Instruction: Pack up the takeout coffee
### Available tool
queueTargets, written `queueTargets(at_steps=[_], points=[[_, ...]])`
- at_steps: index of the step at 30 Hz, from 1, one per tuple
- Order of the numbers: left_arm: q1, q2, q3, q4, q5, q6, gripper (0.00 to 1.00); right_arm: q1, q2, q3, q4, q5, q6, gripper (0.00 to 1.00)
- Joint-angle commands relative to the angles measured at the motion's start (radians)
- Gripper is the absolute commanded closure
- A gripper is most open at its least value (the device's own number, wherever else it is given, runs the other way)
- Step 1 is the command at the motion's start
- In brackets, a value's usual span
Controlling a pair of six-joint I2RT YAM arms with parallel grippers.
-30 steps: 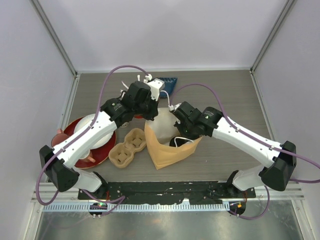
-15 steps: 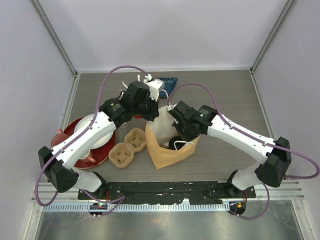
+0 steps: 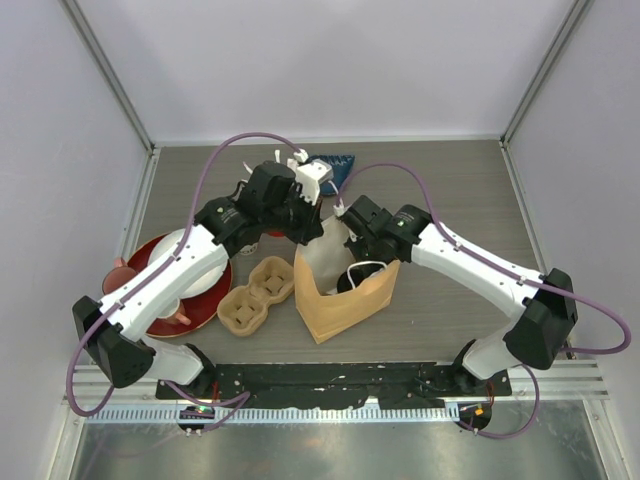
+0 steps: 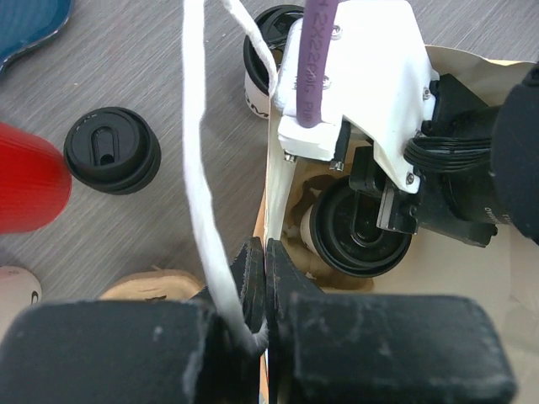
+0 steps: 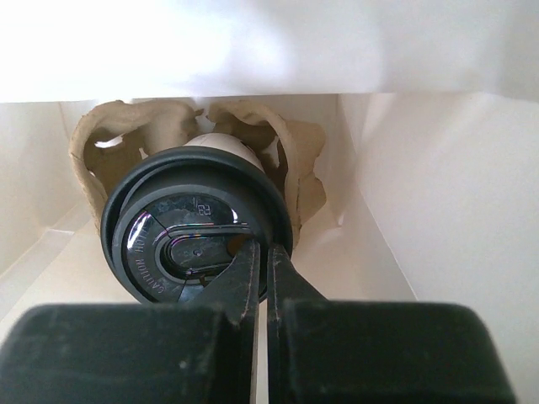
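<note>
Paper bag [image 3: 335, 305] rim pinched shut in the left gripper [image 4: 264, 273]; right gripper [image 5: 262, 265], clamped on the coffee cup [image 5: 181, 210] lid, should seat it upright.

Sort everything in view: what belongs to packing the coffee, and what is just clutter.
Job:
paper bag
coffee cup inside it
pulp carrier holding it
near loose coffee cup
far loose coffee cup
empty pulp carrier

Lying about:
red cup
blue item
red dish
</note>
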Motion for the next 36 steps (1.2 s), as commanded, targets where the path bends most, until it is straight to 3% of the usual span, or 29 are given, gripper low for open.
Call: queueTargets(at_steps=[1, 14, 36], points=[[0.013, -0.077, 0.023, 0.049, 0.019, 0.044, 1.0, -0.039, 0.032, -0.053, -0.162, -0.009, 0.041, 0.99], [-0.009, -0.073, 0.002, 0.061, 0.076, 0.076, 1.0, -0.041, 0.064, -0.108, -0.084, -0.032, 0.037, 0.99], [-0.009, -0.071, 0.015, 0.033, 0.062, 0.11, 1.0, -0.018, -0.022, -0.134, -0.007, 0.055, 0.07, 0.99]])
